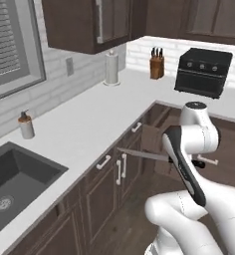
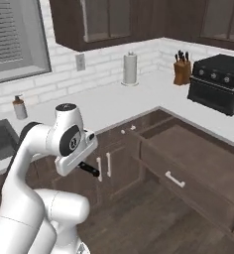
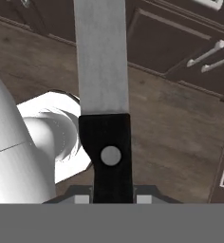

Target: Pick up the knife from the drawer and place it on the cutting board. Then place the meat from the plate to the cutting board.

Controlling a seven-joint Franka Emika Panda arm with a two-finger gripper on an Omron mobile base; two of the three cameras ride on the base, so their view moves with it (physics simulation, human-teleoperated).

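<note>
My gripper (image 3: 113, 198) is shut on the black handle of the knife (image 3: 103, 71). Its silver-grey blade runs straight away from the hand, over the wooden floor. From the left base, the knife (image 1: 139, 154) sticks out level to the left of my arm, in front of the lower cabinets. The right base view shows the gripper (image 2: 84, 167) under my wrist with the knife's handle end (image 2: 90, 170) poking out. The drawer (image 2: 188, 186) stands pulled open to the right, and its side (image 1: 150, 139) shows beyond the blade. The cutting board, the plate and the meat are out of view.
A white L-shaped counter (image 1: 89, 124) carries a paper towel roll (image 1: 112, 67), a knife block (image 1: 157, 63), a black toaster oven (image 1: 203, 72) and a soap dispenser (image 1: 26, 124). A dark sink (image 1: 15, 179) lies at the left. Cabinet doors with handles (image 1: 120, 169) stand close to the blade tip.
</note>
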